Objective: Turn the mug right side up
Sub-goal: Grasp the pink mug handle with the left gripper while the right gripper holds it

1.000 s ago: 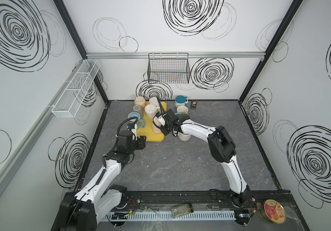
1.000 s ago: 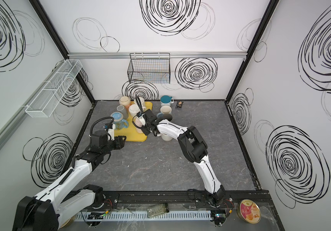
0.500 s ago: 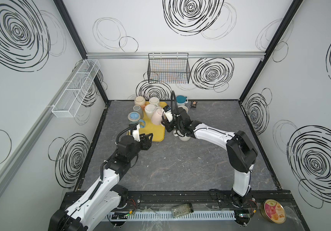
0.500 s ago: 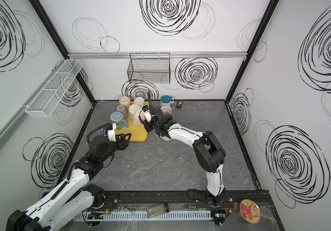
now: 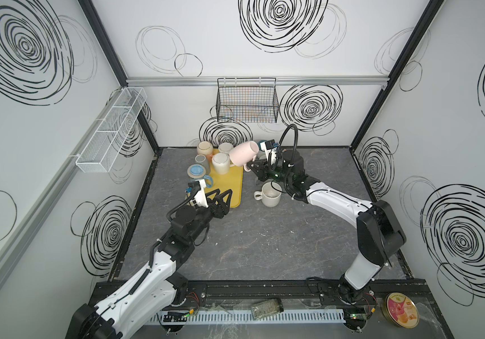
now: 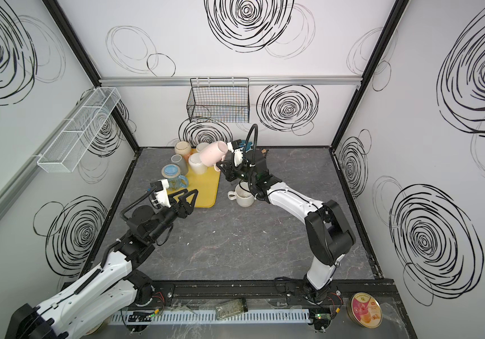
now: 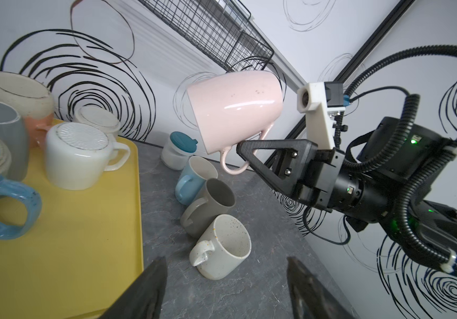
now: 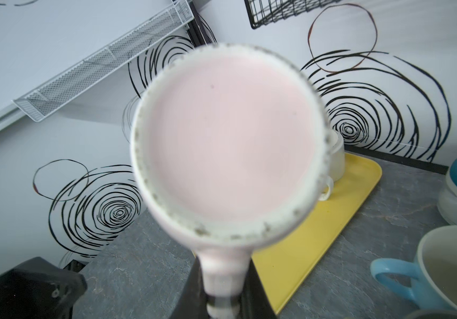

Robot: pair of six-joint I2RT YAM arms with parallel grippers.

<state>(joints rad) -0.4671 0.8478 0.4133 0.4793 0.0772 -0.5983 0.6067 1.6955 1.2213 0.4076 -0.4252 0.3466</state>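
Left wrist view: right claw [image 7: 241, 149] pinches the pink mug [image 7: 235, 110] by its handle [image 7: 231, 165], sideways aloft; left claw [image 7: 226, 292] spread, empty. Roll it mouth-up slowly, grip firm.

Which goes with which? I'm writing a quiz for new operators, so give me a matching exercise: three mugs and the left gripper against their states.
1. pale pink glazed mug
2. white ceramic mug with a ribbed base
3. speckled cream ceramic mug
4. left gripper

A. upright on the grey tabletop
B. open, holding nothing
C. in the air, tipped sideways, held by its handle
D. upside down on the yellow tray

Pairs: 1-C, 2-D, 3-A, 4-B
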